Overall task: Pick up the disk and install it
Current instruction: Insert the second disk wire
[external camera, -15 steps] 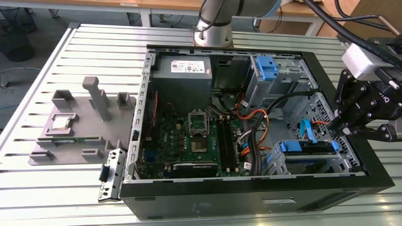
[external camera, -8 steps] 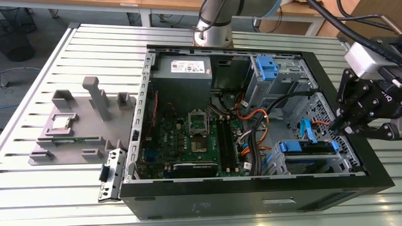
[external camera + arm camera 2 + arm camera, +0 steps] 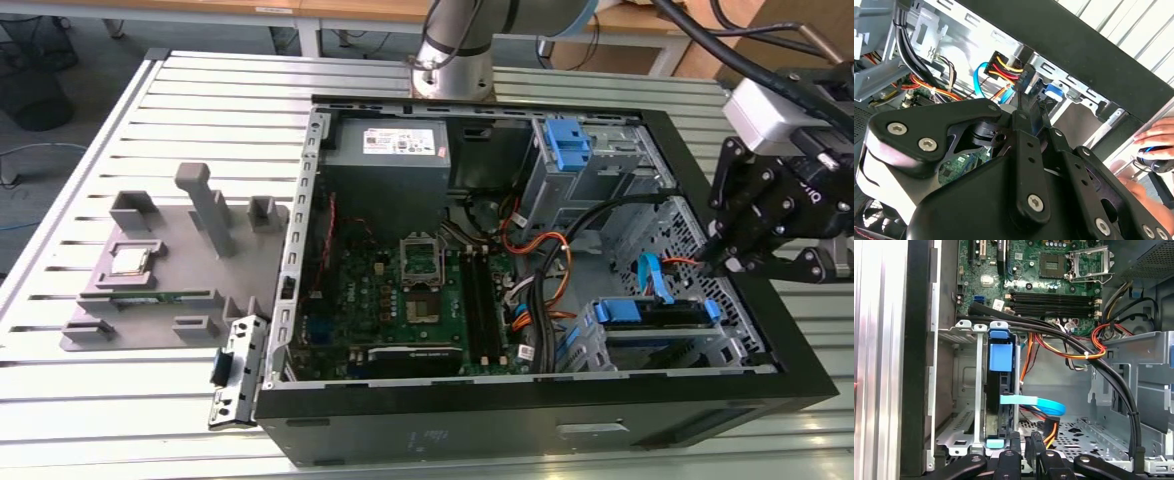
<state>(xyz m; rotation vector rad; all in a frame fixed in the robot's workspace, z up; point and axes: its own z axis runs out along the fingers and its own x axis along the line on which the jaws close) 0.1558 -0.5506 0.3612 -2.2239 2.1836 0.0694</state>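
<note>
Exterior view: open black PC case point(image 3: 534, 425) lying on slatted metal table point(image 3: 200, 90); grey printed fixture point(image 3: 160, 280) on table at the exterior view's left, right beside case; arm base point(image 3: 454, 60) behind case; grey power supply box point(image 3: 387, 145) in far corner; motherboard point(image 3: 414, 290) on case floor; blue-latched bay point(image 3: 571, 145) at far side; gripper point(image 3: 731, 262) hangs over case's edge at the exterior view's right, tips near blue cable point(image 3: 650, 280); disk point(image 3: 654, 312) w/ blue bracket sits in drive cage near front corner, just below gripper; open room above cage, wall close beside it.

Second wrist view: gripper linkage point(image 3: 1026, 107) black, fingers drawn close together, nothing between them; tips near power connector point(image 3: 1006, 67) w/ red, yellow, black wires; blue cable beside it; black case rim point(image 3: 1094, 55) close; a hand point(image 3: 1154, 137) on a mouse beyond rim.

First wrist view: disk point(image 3: 1000, 385) on edge in cage slot, blue bracket tab facing up; light-blue cable point(image 3: 1034, 402) crosses beside it; metal cage rail point(image 3: 979, 385) touching disk's side; black cable bundle point(image 3: 1054, 335) runs across above; gripper fingertips point(image 3: 1022, 447) near disk's end, not on it; case wall point(image 3: 919, 360) close; free floor toward perforated panel point(image 3: 1089, 432).
</note>
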